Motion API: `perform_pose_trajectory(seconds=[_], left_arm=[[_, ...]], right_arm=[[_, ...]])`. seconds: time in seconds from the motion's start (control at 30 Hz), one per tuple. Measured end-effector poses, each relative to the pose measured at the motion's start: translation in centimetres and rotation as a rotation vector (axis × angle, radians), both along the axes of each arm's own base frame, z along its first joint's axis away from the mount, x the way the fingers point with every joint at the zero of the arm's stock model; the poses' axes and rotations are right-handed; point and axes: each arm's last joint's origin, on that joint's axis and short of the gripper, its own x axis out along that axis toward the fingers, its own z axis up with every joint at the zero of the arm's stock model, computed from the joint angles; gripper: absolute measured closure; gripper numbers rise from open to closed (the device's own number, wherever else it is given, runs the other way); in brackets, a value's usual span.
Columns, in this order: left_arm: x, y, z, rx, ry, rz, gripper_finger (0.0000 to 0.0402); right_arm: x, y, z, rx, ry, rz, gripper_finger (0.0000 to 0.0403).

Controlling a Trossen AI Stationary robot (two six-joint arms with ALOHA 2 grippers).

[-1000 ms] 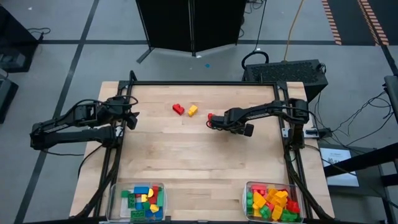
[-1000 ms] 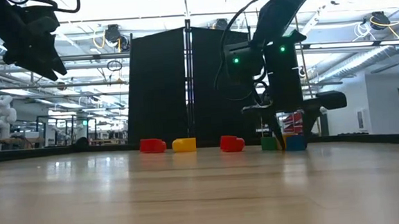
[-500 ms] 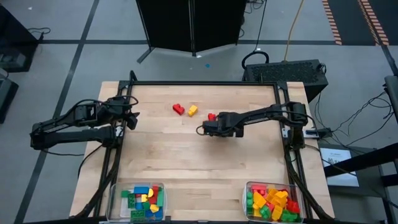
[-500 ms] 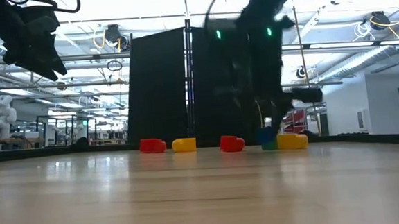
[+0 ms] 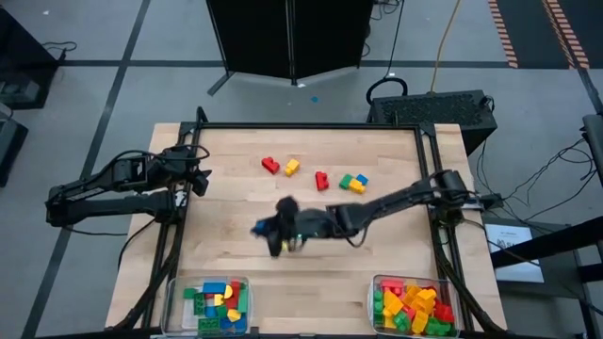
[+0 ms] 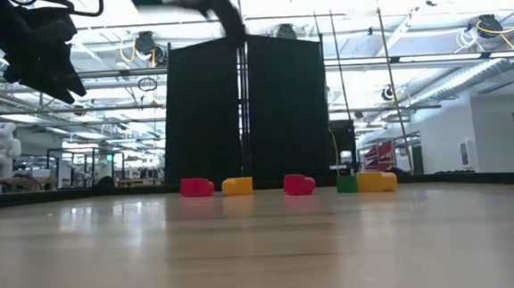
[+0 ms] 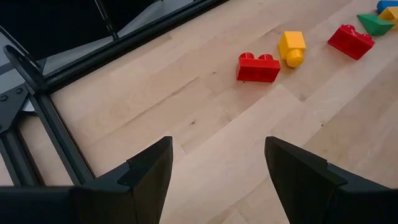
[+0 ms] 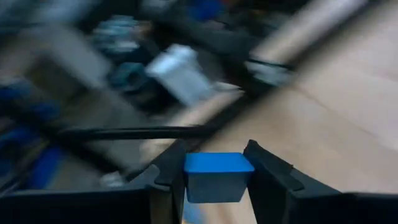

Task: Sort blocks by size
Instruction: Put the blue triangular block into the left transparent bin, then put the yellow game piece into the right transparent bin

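A: Blue plastic is seen clamped between the fingers of the right tool [image 8: 217, 180] — one small blue block [image 8: 218, 177], held out over mid-bench [image 5: 236, 273].

B: Where should it be taken?

A: Probably to one of the two bins: the left bin [image 5: 216, 305] lies nearer the tool than the right bin [image 5: 413, 306]. The grip should be kept firm, the block released only once low over the bin.

B: And the left tool [image 7: 217, 168]?

A: It is held open, idle; a red block [image 7: 258, 67] and a yellow block [image 7: 291, 46] lie well ahead of it.
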Motion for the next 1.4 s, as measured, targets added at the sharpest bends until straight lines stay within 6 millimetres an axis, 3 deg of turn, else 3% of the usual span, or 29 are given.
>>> perform_pose_trajectory(seconds=[0.2,0.37,0.63,0.77,0.93,1.2,1.3,1.4], left_arm=[[0.0,0.0,0.0,0.0,0.0,0.0,0.0146],[0.0,0.0,0.0,-0.001,-0.001,0.001,0.0146],[0.0,0.0,0.0,-0.001,-0.001,0.001,0.0146],[0.0,0.0,0.0,-0.001,-0.001,0.002,0.0146],[0.0,0.0,0.0,-0.002,-0.001,0.001,0.0146],[0.0,0.0,0.0,-0.002,-0.001,0.0,0.0146],[0.0,0.0,0.0,-0.003,-0.001,0.0,0.0146],[0.0,0.0,0.0,-0.003,-0.001,0.0,0.0146]], right_arm=[[1.6,4.6,-0.2,-0.169,-0.174,0.235,0.0289],[4.9,7.1,-1.3,-0.169,-0.199,0.398,0.0289],[10.0,9.0,-3.2,-0.146,-0.098,0.536,0.0289],[10.9,9.5,-4.7,-0.121,-0.004,0.567,0.0289],[10.5,9.3,-6.2,-0.074,0.165,0.548,0.0288],[10.5,8.9,-5.9,0.003,0.189,0.517,0.0099],[10.4,7.8,-4.6,0.022,0.191,0.507,0.0079],[9.3,5.5,-1.0,-0.031,0.226,0.491,0.0086]])
